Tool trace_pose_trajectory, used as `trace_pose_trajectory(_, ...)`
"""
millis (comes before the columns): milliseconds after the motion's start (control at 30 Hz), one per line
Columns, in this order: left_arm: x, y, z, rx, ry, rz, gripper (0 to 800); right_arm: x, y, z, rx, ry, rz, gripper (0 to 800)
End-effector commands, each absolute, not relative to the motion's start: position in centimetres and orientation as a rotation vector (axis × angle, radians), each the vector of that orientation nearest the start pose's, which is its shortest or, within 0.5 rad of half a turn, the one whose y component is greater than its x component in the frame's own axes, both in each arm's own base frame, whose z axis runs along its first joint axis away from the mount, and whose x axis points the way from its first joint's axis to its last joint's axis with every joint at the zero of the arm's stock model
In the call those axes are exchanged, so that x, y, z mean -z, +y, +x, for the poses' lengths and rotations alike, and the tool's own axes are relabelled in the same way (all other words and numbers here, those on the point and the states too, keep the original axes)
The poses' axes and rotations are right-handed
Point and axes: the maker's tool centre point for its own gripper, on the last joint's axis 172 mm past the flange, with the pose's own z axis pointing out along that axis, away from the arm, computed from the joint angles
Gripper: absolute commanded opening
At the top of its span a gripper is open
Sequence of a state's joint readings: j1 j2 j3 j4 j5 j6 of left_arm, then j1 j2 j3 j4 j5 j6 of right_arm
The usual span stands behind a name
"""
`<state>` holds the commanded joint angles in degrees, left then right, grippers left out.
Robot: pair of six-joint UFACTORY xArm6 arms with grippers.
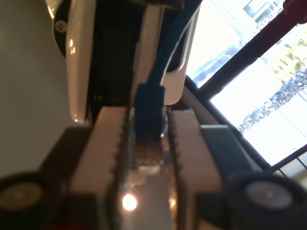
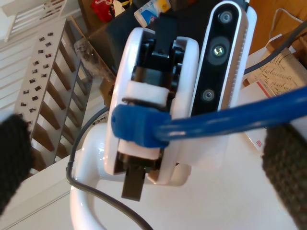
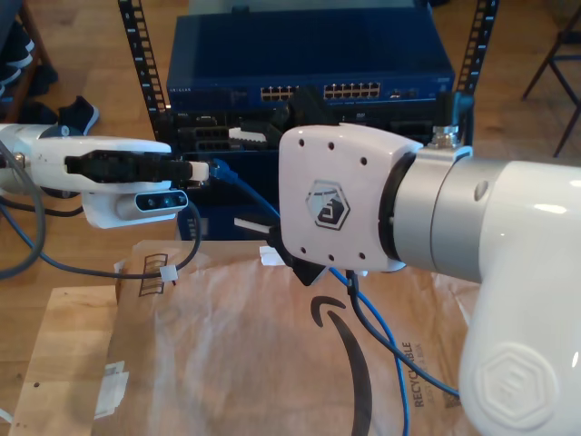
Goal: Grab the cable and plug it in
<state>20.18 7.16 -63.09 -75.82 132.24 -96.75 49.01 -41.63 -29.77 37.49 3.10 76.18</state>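
Right now my first gripper (image 3: 201, 171) sits toward nine o'clock in the exterior view, its white toothed fingers (image 1: 103, 158) clamped narrow on the clear plug end of the cable (image 3: 238, 182). From there the blue line sags toward five o'clock over the brown cardboard (image 3: 227, 354). My second gripper (image 2: 148, 165) stands wide (black pads (image 2: 12, 158) far apart), the cable running between them. The blue network switch (image 3: 309, 64) sits at twelve o'clock.
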Motion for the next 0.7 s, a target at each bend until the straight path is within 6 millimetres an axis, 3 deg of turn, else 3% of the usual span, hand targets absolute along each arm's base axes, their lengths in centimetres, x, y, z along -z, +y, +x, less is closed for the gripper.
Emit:
trace_pose_trajectory(167,-43.33,-14.02,34.05,2.175,1.422,1.046,11,-43.78,33.37,33.95,0.169,1.02,-1.654,563)
trace_pose_trajectory(700,-43.46,-14.06,33.86,2.177,1.418,1.054,16,-43.71,33.39,33.96,0.167,1.024,-1.654,408)
